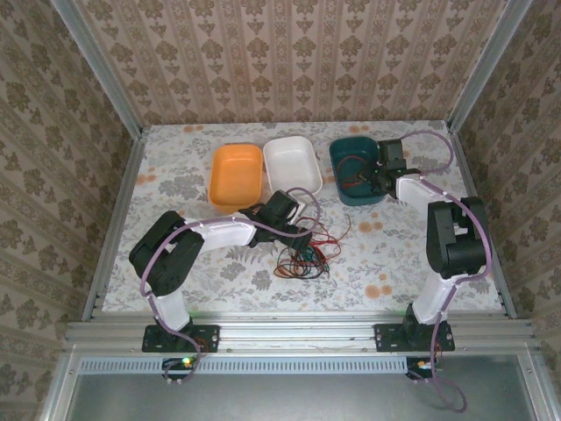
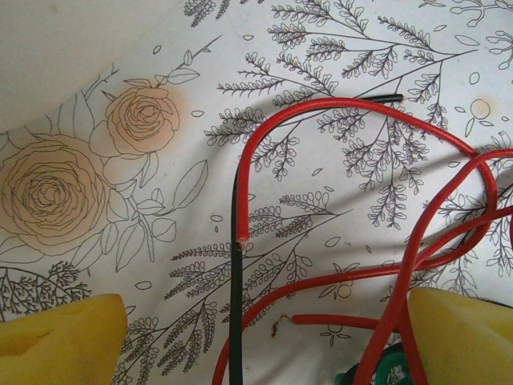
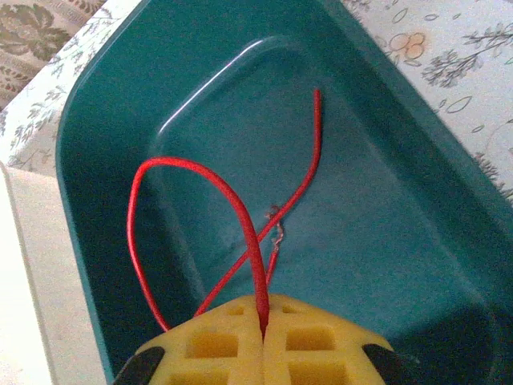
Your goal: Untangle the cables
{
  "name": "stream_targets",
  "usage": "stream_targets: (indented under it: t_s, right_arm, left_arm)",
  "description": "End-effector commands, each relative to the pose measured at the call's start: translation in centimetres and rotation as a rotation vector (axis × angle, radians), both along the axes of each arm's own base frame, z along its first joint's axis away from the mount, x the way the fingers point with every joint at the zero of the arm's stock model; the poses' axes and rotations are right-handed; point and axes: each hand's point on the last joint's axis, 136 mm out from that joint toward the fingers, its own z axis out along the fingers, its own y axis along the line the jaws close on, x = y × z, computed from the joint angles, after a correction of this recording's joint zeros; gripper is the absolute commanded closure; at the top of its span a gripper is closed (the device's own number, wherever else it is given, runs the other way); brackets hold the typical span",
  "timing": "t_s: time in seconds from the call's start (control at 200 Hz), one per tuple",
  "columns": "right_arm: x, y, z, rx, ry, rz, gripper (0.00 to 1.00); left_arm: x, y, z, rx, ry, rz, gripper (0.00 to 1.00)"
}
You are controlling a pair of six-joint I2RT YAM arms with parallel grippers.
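Floral-printed cloth is spread over the table [image 1: 175,175], which is enclosed on three sides by patterned wallpaper [image 1: 289,53]. Most of the cables [image 1: 302,254] are heaped in a loose tangle of red, black and green near the middle of the table, toward its near edge. In the left wrist view, red loops [image 2: 361,104] are seen curving over the cloth beside a black cable [image 2: 235,305], with a green cable [image 2: 377,375] at the bottom edge. The left hand [image 2: 256,345] is held over this tangle with its yellow pads [image 2: 56,341] spread wide, and nothing is gripped. One separate red cable [image 3: 240,208] is looped inside the teal tray [image 3: 104,120] at the far right of the table. A stretch of it is pinched between the closed pads of the right hand [image 3: 264,337], which is poised over that tray. A white tray [image 1: 294,162] and an orange tray [image 1: 237,174] are set side by side to the left of the teal one.
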Motion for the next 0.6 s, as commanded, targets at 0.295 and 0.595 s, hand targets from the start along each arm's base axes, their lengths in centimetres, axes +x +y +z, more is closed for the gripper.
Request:
stream_targets:
  t_s: [0.295, 0.595]
  right_arm:
    - [-3.1, -1.3, 3.5, -0.051, -0.048, -0.059, 0.58]
    - [-10.1, 5.7, 2.8, -0.184, 0.012, 0.275, 0.58]
  left_arm:
    - [-0.1, 0.5, 0.6, 0.031, -0.004, 0.006, 0.08]
    - [0.7, 0.8, 0.7, 0.035, -0.023, 0.028, 0.05]
